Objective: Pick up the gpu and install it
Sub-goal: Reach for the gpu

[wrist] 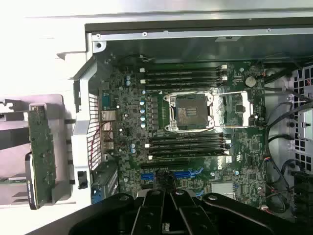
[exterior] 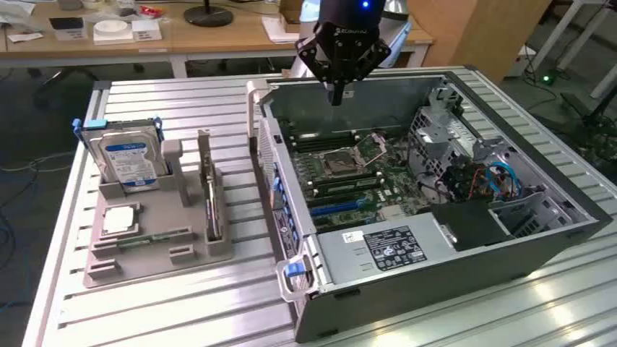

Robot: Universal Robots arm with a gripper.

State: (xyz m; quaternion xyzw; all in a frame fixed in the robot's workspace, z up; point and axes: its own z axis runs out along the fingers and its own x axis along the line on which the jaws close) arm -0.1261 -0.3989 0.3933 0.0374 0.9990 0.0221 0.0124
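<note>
Exterior view, starting at its left: a grey moulded holder (exterior: 154, 249) lies on the ribbed aluminium table (exterior: 231, 303). A boxy silver hard drive (exterior: 127, 160) with a blue-white label stands upright in the holder's far pocket. Nearer the camera, a narrow green memory stick (exterior: 144, 237) lies flat in a groove. On the side of the holder toward the exterior view's right, the gpu (exterior: 212, 199) stands on edge in its own slot. It is thin and flat, untouched, and well apart from the gripper.

Next comes the open computer case (exterior: 540, 238), made of dark sheet metal, with its green motherboard (exterior: 352, 181) exposed. The gripper (exterior: 336, 97), black and angular, hangs above the far end of the case, its fingers clenched together on nothing. Further right sit a labelled power supply (exterior: 391, 249) and blue cables (exterior: 501, 181).

Wrist view, looking straight down: the gpu (wrist: 39, 147) presents a greenish circuit-board face dotted with small parts, seated in the grey holder (wrist: 58, 147) beside the case's perforated wall (wrist: 93, 127). The motherboard (wrist: 132, 122) resolves in detail: a square, metal-framed processor socket (wrist: 193, 111) sits between rows of long black memory slots (wrist: 186, 76). The gripper (wrist: 165, 210) appears as glossy black linkages.
</note>
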